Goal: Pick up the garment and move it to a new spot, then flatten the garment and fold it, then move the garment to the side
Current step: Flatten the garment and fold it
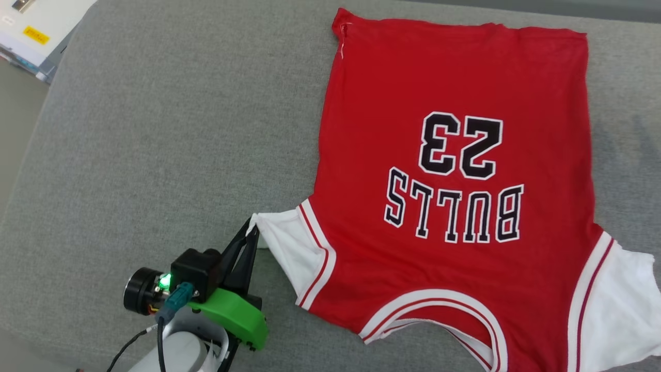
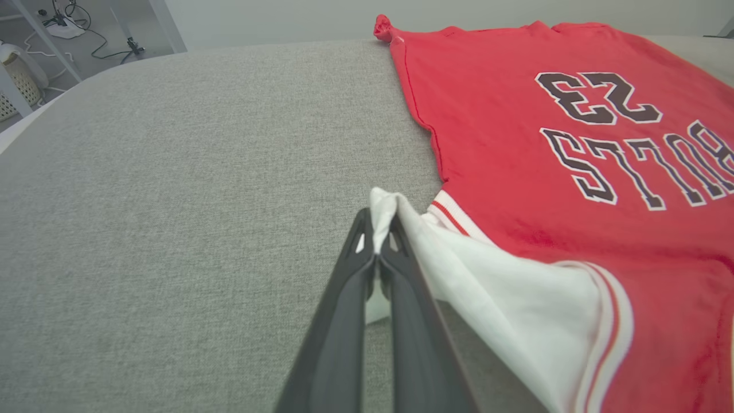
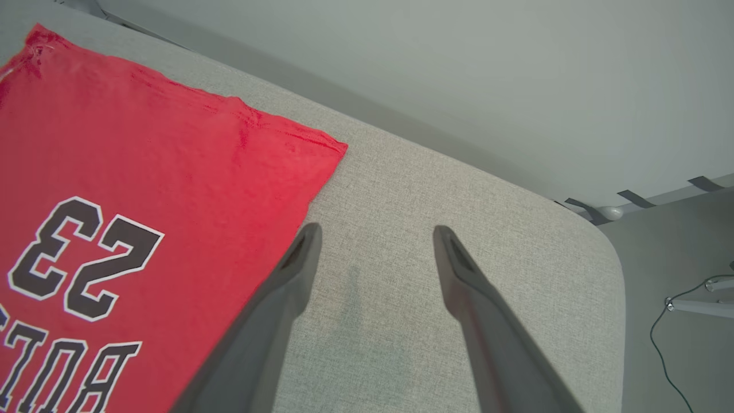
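The left gripper (image 1: 253, 231), jaws closed, is pinching the tip of the white sleeve (image 1: 287, 249) at the shirt's (image 1: 413, 77) near-left corner. To flatten it well, it should probably be drawing the sleeve leftward, low and gently, without dragging the body. The right gripper (image 3: 375, 232) is hovering with jaws open beside the shirt's right edge. The shirt is lying print-up on the grey cushion (image 1: 155, 129), collar near, hem far, its long axis running near to far.

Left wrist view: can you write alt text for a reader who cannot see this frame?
The left gripper is shut on the tip of a white sleeve of the garment, a red shirt printed BULLS 23. The shirt lies spread on a grey fabric surface, to the right, its print upside down in this view.
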